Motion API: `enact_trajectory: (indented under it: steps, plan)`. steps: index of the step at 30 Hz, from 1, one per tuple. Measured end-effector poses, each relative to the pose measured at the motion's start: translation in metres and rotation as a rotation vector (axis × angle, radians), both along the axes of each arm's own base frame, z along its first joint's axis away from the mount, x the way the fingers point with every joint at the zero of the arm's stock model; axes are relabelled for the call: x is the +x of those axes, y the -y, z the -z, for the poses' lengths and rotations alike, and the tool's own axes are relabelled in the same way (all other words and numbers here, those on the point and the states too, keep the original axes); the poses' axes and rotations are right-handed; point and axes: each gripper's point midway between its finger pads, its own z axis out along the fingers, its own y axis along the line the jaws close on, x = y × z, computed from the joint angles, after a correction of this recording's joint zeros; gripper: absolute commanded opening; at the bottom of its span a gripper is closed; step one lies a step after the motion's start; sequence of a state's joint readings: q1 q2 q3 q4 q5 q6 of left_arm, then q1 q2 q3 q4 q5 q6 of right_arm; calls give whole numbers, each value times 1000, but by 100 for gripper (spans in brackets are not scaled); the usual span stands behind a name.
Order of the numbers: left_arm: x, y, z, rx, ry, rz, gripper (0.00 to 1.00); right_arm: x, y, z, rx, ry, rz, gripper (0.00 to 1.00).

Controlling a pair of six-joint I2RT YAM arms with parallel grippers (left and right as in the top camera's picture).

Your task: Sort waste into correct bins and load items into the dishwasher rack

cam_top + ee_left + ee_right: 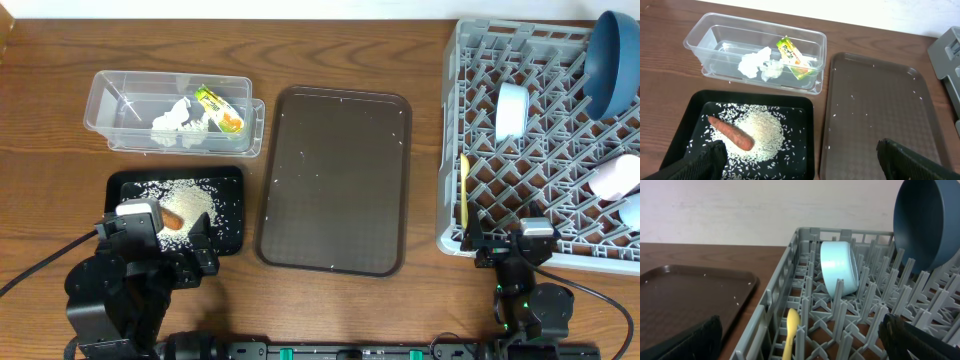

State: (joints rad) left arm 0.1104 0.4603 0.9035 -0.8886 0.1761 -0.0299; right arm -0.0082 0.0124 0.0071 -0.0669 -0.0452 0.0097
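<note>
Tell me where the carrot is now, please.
In the overhead view, the carrot is on the left side, inside the black tray. It lies on the rice, just in front of the clear tub.

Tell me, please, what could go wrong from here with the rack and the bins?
1. The dark-blue bowl leans at the far corner of the dishwasher rack, partly over its rim; a knock might tip it out.
2. The pale yellow spoon lies along the rack's edge by the open right gripper; a careless move could flick it out.
3. Loose rice is heaped in the shallow black tray beside the left gripper; a nudge could scatter it.
</note>
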Motion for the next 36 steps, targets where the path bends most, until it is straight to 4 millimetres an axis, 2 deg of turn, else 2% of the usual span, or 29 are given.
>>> enact_trajectory:
  steps: [32, 36]
  plan:
    - [0, 0, 0, 0, -1, 0, 97, 0, 0, 0, -3, 0, 0, 99]
    - [-7, -1, 5, 11, -14, -3, 98, 0, 0, 0, -3, 0, -1, 99]
